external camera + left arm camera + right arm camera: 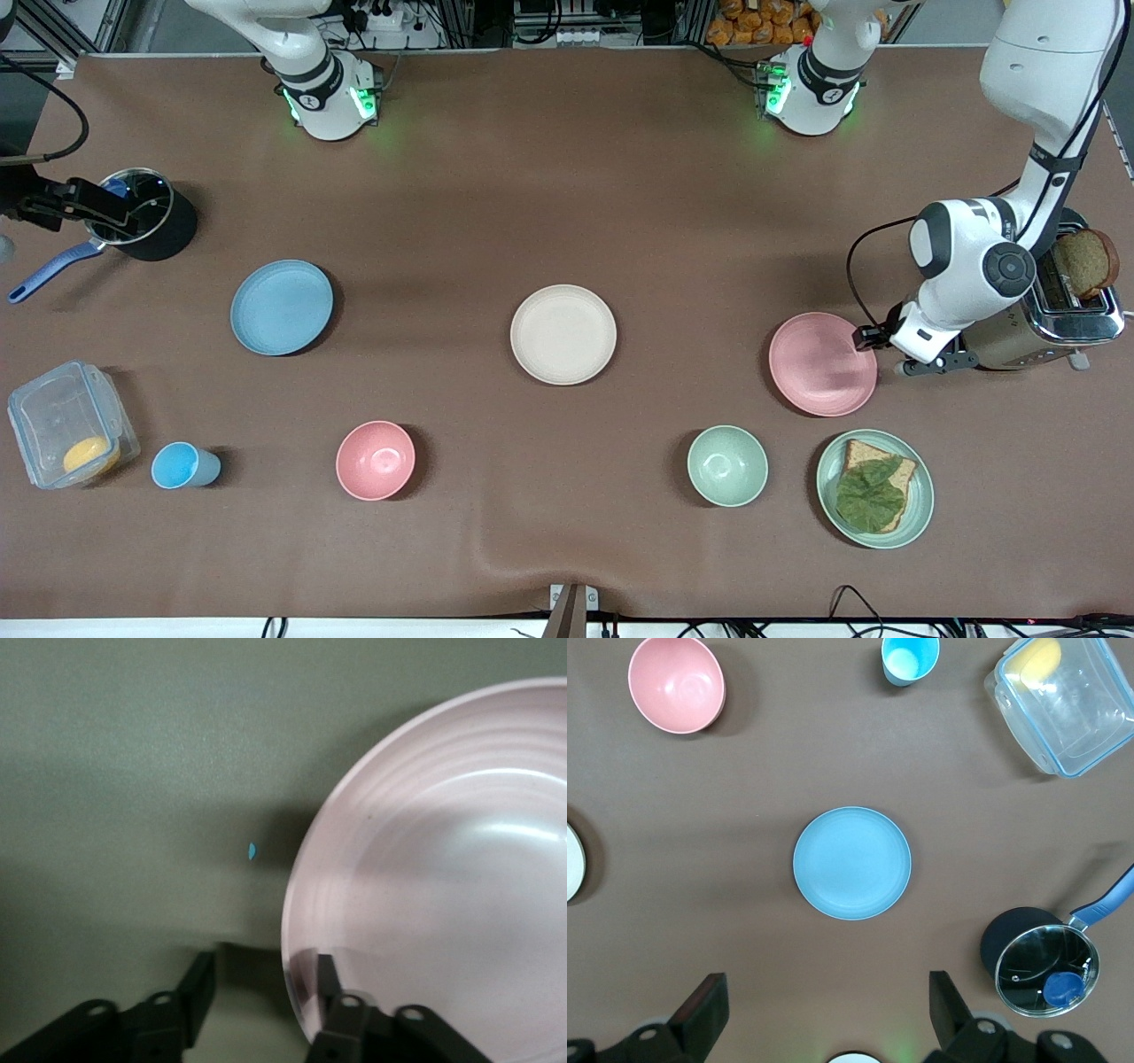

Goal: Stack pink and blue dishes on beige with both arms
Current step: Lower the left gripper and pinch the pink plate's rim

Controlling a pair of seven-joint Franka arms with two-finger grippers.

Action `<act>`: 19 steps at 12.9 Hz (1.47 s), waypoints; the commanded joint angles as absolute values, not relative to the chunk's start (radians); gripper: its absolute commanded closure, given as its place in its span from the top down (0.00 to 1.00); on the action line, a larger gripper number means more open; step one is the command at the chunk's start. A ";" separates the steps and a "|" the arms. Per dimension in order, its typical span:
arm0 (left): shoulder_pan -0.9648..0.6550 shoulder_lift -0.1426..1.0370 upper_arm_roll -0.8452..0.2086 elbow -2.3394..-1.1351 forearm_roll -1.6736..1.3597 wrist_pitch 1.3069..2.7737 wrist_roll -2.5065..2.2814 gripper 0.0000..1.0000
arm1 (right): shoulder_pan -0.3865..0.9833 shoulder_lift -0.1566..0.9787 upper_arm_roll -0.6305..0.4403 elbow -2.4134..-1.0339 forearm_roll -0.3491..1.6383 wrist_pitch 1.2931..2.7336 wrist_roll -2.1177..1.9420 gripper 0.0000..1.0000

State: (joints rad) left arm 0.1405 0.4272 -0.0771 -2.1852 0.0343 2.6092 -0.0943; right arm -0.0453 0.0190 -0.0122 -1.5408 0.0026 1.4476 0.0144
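Observation:
The pale pink plate [819, 365] lies toward the left arm's end of the table. My left gripper [868, 338] is low at its rim, on the side toward the toaster. In the left wrist view the left gripper [266, 966] is open and straddles the pink plate's [443, 904] rim, with one finger over the plate and one over the table. The light blue plate [282, 307] lies toward the right arm's end, and the beige plate [563, 334] sits mid-table between the two. My right gripper [826, 983] is open high above the table, looking down on the blue plate [851, 863]; it is at the left edge of the front view.
A toaster with bread [1054, 301] stands right beside the left arm's wrist. Nearer the camera are a green plate with bread and leaf [921, 496], a green bowl [727, 465], a pink bowl [376, 460], a blue cup [182, 465] and a clear container [71, 434]. A black pot [146, 217] stands by the blue plate.

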 commanded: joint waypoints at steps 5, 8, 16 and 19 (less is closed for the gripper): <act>0.127 0.440 -0.139 -2.025 -0.011 2.481 -0.126 0.00 | -0.043 0.049 -0.012 -1.554 0.014 1.439 0.014 1.00; 0.060 0.456 -0.144 -1.837 -0.009 2.254 -0.149 0.00 | -0.047 0.078 -0.012 -1.557 0.014 1.408 0.017 1.00; -0.233 0.462 -0.166 -1.701 -0.089 2.025 -0.276 0.00 | -0.110 0.075 -0.018 -1.701 0.018 1.439 -0.078 1.00; -0.345 0.506 -0.164 -1.692 -0.153 2.060 -0.363 0.00 | -0.164 0.081 -0.018 -1.823 0.020 1.581 -0.191 1.00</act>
State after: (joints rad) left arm -0.3002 0.4673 -0.1712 -1.7251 -0.1165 2.0503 -0.3323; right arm -0.1254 0.0910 -0.0266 -1.7353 0.0026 1.4985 -0.1240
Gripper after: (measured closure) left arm 0.956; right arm 0.000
